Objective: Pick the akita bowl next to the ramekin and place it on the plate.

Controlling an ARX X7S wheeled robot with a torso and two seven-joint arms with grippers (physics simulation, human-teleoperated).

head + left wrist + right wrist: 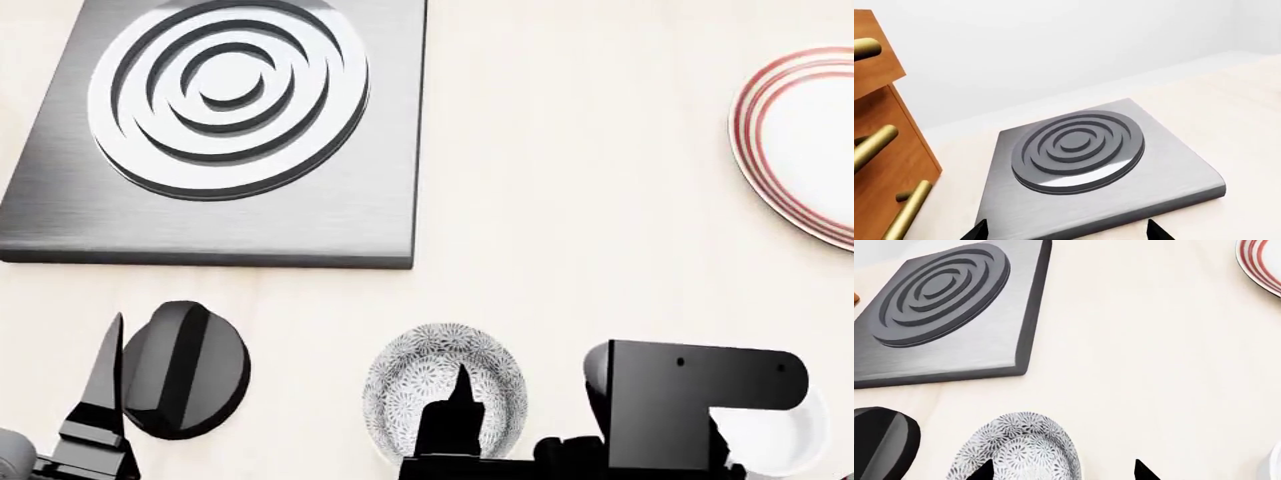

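Note:
The akita bowl (447,385), white with a grey floral pattern, stands at the near edge of the head view. The plain white ramekin (774,440) is to its right, partly hidden behind my right arm. My right gripper (1064,471) is open just above the bowl (1021,450); one fingertip (984,471) is over its inside and the other is outside its rim. The red-ringed plate (807,140) lies far right, cut by the frame edge. My left gripper (1067,232) is open and holds nothing, facing the stove plate.
A grey metal stove plate (227,130) with a ringed burner lies at the far left on the pale counter (574,200). Wooden drawers with brass handles (881,165) stand beside it in the left wrist view. A black part of the left arm (180,370) sits left of the bowl.

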